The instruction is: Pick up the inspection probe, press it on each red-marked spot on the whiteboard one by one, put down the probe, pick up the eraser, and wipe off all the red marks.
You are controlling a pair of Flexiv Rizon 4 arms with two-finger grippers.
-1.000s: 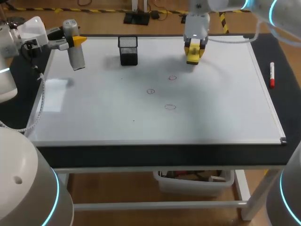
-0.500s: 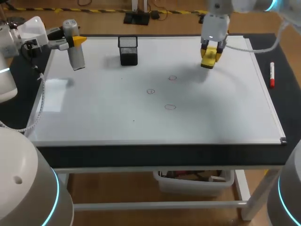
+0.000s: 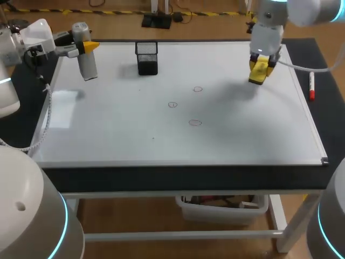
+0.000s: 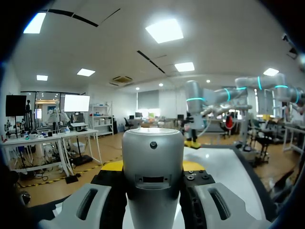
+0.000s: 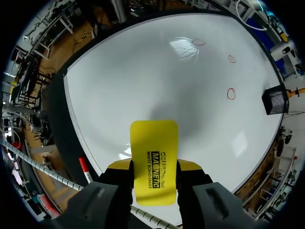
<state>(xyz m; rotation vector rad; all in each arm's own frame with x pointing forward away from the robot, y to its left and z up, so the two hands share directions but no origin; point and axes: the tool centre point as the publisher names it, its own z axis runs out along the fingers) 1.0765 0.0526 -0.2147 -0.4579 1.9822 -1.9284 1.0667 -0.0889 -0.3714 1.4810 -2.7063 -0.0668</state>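
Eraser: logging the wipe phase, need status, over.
Right gripper shut on eraser, above far right of whiteboard. Left gripper shut on probe, far-left corner. Three red marks unwiped. Mesh cup stands clear of them.

A black-topped table (image 3: pixel 161 178) on white metal legs (image 3: pixel 285 226) fills the middle, over brown wooden floor (image 3: pixel 135 216). A clear plastic bin (image 3: pixel 223 210) sits beneath it, lower centre. Yellow-black striped tape (image 3: pixel 97 12) crosses the upper edge.

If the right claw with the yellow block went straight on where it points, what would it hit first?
Probably bare whiteboard: the right gripper, shut on the eraser, points down at it, clear of the red marks. Depth is unclear.
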